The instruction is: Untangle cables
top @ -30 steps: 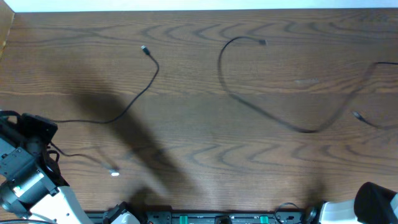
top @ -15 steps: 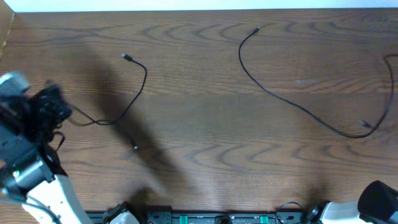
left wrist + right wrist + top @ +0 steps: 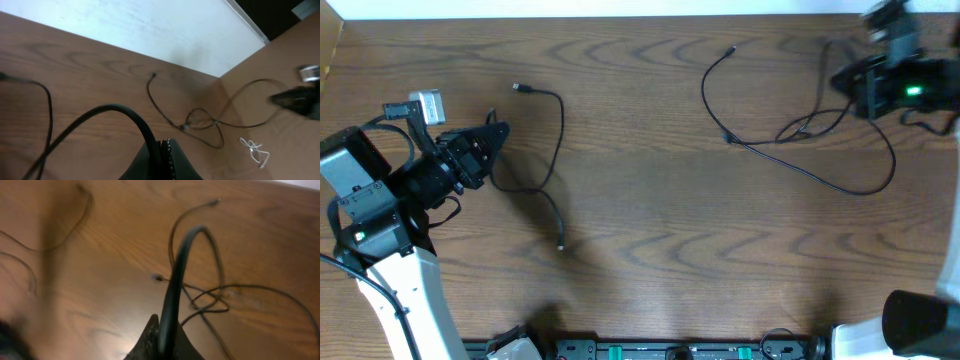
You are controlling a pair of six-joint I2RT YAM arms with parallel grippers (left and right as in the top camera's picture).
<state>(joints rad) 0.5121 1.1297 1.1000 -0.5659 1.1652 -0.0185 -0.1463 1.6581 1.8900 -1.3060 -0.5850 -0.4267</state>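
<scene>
**Overhead view.** The left gripper (image 3: 488, 140) at the left of the table (image 3: 640, 300) and the blurred right gripper (image 3: 840, 80) at the far right lie well apart. Each has its own cable.

- The left cable (image 3: 562, 125) loops from the gripper to a plug near the far edge.
- The right cable (image 3: 800, 166) sweeps across the right half.
- The grip itself is unclear from above.

**Wrist views.** Each gripper's jaws are clenched on its cable, which arches up from between them. Only the left wrist view shows a small white loop (image 3: 255, 150) lying beyond the right cable.
</scene>
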